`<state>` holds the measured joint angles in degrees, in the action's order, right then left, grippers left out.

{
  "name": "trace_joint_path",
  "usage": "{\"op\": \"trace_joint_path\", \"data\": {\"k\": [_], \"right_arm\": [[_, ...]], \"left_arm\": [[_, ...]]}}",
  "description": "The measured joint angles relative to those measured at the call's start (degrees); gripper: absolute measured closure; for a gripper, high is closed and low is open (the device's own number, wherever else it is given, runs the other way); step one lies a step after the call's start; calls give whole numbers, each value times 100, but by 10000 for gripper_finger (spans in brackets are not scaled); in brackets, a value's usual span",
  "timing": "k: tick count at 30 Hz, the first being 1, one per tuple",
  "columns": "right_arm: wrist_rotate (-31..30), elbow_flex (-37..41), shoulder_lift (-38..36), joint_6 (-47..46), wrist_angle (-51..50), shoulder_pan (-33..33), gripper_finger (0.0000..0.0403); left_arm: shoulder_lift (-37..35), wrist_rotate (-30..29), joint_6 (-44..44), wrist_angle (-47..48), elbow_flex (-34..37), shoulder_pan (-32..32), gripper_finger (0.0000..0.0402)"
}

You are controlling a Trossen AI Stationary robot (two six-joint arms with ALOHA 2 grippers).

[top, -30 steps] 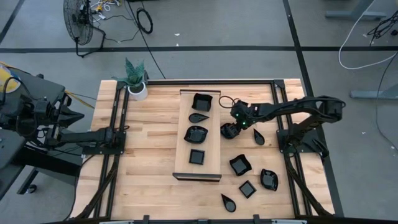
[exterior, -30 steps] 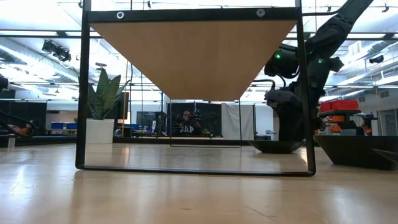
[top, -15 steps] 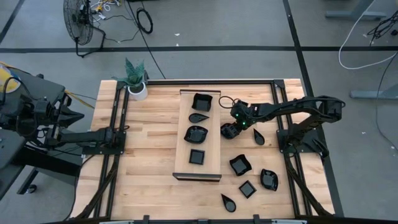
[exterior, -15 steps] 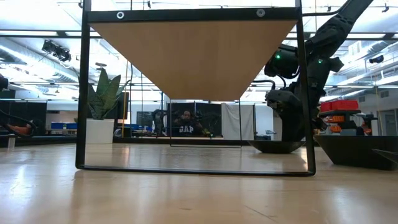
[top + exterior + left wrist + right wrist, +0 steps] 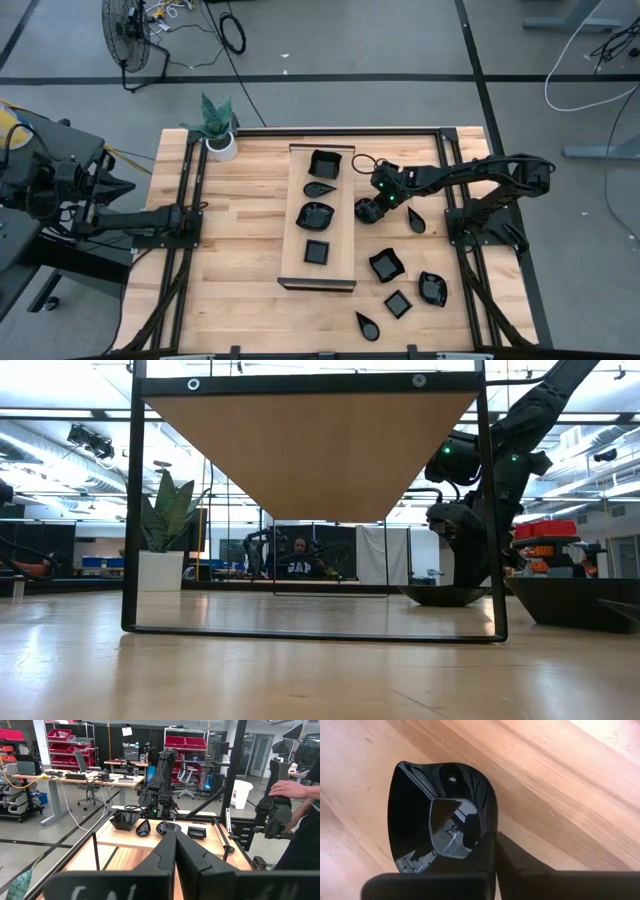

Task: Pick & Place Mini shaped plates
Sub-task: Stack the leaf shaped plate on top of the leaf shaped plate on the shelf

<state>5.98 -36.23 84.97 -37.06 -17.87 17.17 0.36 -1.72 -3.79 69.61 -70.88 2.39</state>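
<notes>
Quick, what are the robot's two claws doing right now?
Left gripper: shut, empty.
Right gripper: shut on the rim of a black dish.

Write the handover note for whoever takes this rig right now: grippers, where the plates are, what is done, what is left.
Right gripper: shut on the rim of a black plate beside the wooden board, on its right; plate not yet lifted, as far as I can tell.
Left gripper: shut, empty, parked at the table's left edge.
Done: four plates on the board: square bowl, teardrop, wavy bowl, small square.
Left: the gripped plate, plus five loose on the table at right: teardrop, wavy bowl, round one, square, teardrop.
</notes>
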Motion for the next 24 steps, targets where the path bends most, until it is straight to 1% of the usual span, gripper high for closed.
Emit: {"op": "trace_joint_path", "data": {"k": [4, 11, 19, 24], "right_arm": [[52, -2, 0, -2, 0, 0, 399], [50, -2, -63, -69, -24, 0, 400], [46, -64, -527, -320, -88, 0, 401], [-52, -165, -795, -424, -438, 0, 401]], "left_arm": [[0, 0, 0, 0, 0, 0, 387], [0, 0, -2, 1, 1, 0, 387], [0, 0, -2, 1, -1, 0, 387], [0, 0, 0, -1, 1, 0, 387]]}}
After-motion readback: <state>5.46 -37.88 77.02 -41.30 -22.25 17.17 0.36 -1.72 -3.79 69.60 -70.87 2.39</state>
